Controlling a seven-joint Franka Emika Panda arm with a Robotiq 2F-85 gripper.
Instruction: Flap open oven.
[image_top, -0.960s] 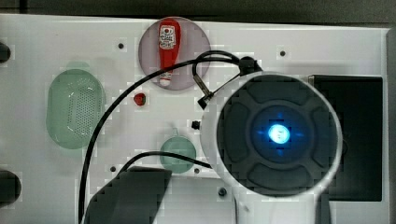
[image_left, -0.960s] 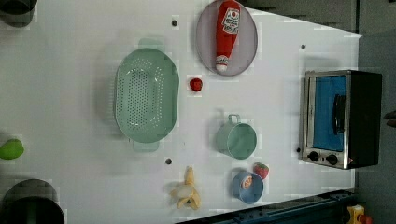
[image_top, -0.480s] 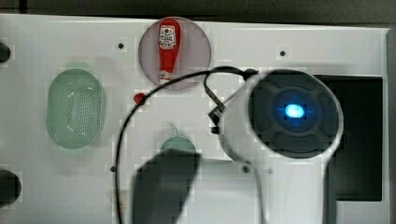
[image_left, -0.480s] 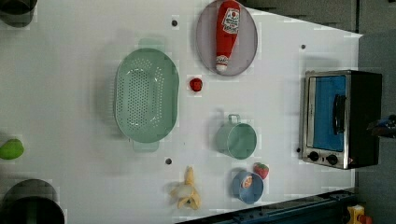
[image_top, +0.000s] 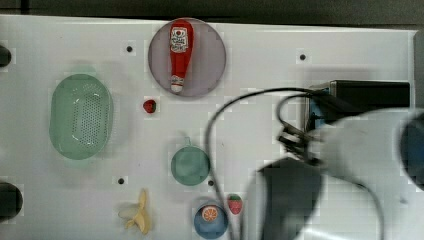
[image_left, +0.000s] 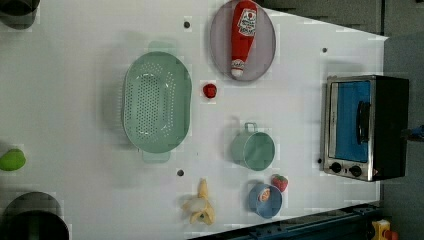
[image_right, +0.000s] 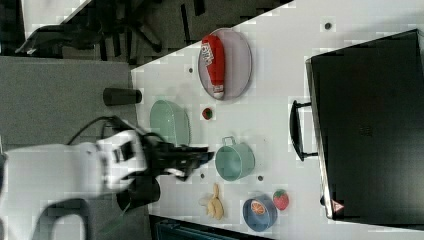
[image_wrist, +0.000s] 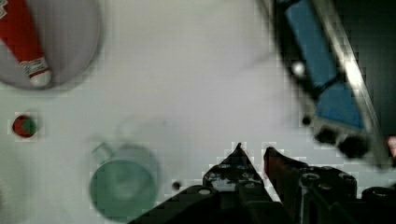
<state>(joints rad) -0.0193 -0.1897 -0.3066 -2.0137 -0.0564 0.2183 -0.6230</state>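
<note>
The oven (image_left: 365, 127) stands at the left view's right, its blue glass door shut and the bar handle (image_left: 363, 122) across it. Its black top (image_right: 370, 125) is broad in the right view, with the handle (image_right: 295, 131) sticking out. In the top view my white arm (image_top: 365, 150) covers part of the oven (image_top: 372, 95). My gripper (image_wrist: 254, 151) hangs above the table, its tips a narrow gap apart with nothing between them. It is apart from the oven (image_wrist: 327, 84). In the right view the gripper (image_right: 200, 156) points toward the oven.
A green cup (image_top: 190, 166) sits mid-table, with a blue bowl (image_top: 210, 220), strawberry (image_top: 234, 204) and banana (image_top: 139, 215) nearby. A ketchup bottle (image_top: 180, 52) lies on a grey plate (image_top: 212, 60). A green colander (image_top: 81, 116) is at the top view's left. A cable (image_top: 220, 125) loops from the arm.
My arm has swung toward the top view's right, from right of the green cup to beside and over the oven. The oven door stays shut.
</note>
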